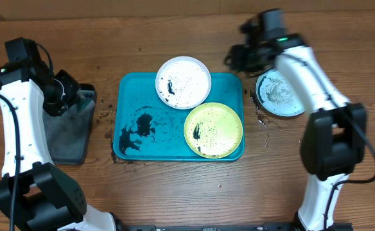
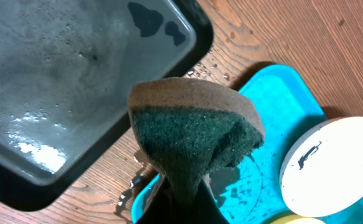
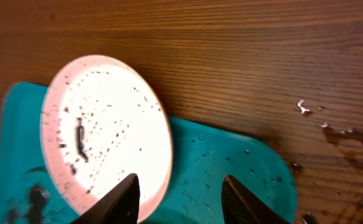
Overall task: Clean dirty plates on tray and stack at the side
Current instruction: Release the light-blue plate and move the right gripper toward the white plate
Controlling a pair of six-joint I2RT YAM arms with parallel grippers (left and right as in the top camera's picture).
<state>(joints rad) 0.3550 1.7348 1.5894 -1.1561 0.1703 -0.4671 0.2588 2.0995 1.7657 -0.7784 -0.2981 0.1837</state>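
Large turquoise rectangular plastic tray [image 1: 131, 90] on the wooden table [image 1: 174, 186]: a round yellow-green plastic plate [image 1: 213, 129], dark-speckled, lies in its near right corner, a dark smear [image 1: 136, 131] marks its near left floor, and a round white plastic plate [image 1: 183, 81], also speckled, overlaps its far rim. Left of the tray, the left gripper [image 2: 180, 199] is clamped on a green-and-tan scouring sponge [image 2: 194, 124] above a black tray with grey inside [image 1: 69, 135]. Just right of the turquoise tray's far right corner a round light blue plastic plate [image 1: 279, 94] lies on the table, while the right gripper [image 3: 181, 199] hangs over that corner, jaws moderately parted beside the white plate.
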